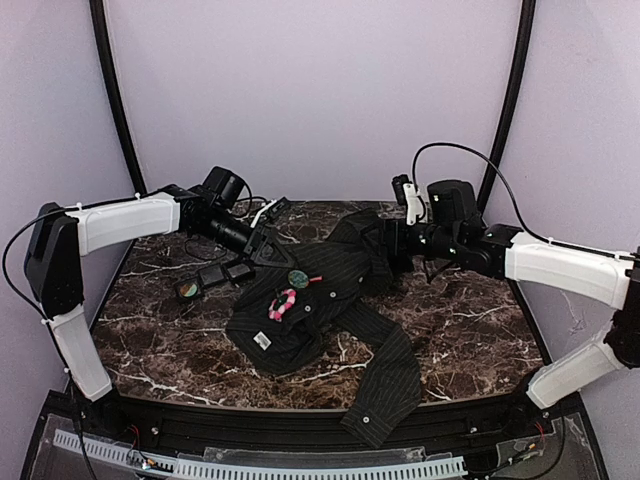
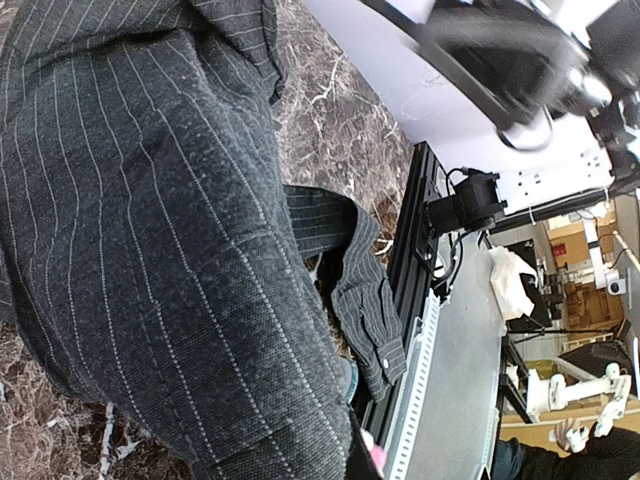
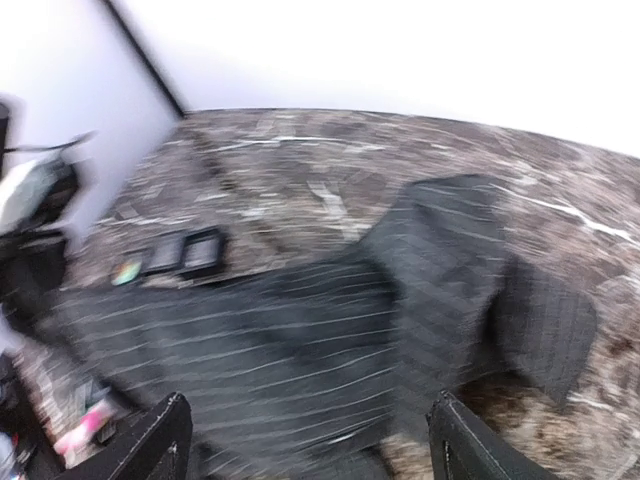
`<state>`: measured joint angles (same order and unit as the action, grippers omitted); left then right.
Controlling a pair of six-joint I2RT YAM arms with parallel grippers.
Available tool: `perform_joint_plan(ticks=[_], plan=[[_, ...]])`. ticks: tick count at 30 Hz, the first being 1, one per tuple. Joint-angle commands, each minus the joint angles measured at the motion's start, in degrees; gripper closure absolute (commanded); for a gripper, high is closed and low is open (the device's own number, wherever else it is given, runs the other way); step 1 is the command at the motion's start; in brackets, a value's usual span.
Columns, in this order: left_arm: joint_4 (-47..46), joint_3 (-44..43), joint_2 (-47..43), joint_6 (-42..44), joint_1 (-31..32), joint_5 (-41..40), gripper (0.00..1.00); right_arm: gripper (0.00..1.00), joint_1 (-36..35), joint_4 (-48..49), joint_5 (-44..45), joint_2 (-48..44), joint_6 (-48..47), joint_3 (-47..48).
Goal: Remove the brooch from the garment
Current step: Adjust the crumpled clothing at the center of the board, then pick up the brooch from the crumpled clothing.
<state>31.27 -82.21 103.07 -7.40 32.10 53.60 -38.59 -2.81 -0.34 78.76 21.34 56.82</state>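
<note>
The garment (image 1: 330,310) is a dark pinstriped shirt spread on the marble table, one sleeve hanging over the near edge. The brooch (image 1: 283,303), a small pink piece, sits on the shirt's left front; a blurred pink patch of the brooch (image 3: 85,425) shows in the right wrist view, and a sliver of it (image 2: 377,457) in the left wrist view. My left gripper (image 1: 272,247) is shut at the shirt's upper left edge. Shirt cloth (image 2: 170,250) covers about the left half of its camera's view and hides the fingers. My right gripper (image 3: 315,450) hangs open over the shirt's upper right part, nothing between its fingers (image 3: 165,440).
Small black square trays (image 1: 215,277) lie left of the shirt on the marble table (image 1: 470,330); they also show in the right wrist view (image 3: 185,253). A round green piece (image 1: 297,278) rests on the shirt above the brooch. The black frame rail (image 1: 300,420) runs along the near edge.
</note>
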Motion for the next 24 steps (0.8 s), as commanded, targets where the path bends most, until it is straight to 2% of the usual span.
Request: perform_joint_plan(ticks=[1,4,13,21,24], plan=[[-1.94,0.41,-0.31,-1.84,0.34,2.48,0.99,0.24,-2.9,6.67,-16.83,-4.32,-3.45,-5.08],[-1.98,0.46,-0.15,-1.84,0.33,3.75,0.99,0.31,-4.24,8.59,-22.13,-2.94,-3.15,-5.2],[-1.65,0.48,0.73,-1.75,0.31,4.03,0.99,0.53,-8.56,7.31,-23.77,7.43,-7.17,1.65],[-0.82,0.24,1.71,-1.66,0.41,2.75,0.99,0.55,-10.83,7.65,-23.83,10.78,-8.11,3.62],[-0.76,0.21,1.78,-1.65,0.34,2.86,0.99,0.59,-11.27,7.69,-23.27,12.11,-8.35,4.23]])
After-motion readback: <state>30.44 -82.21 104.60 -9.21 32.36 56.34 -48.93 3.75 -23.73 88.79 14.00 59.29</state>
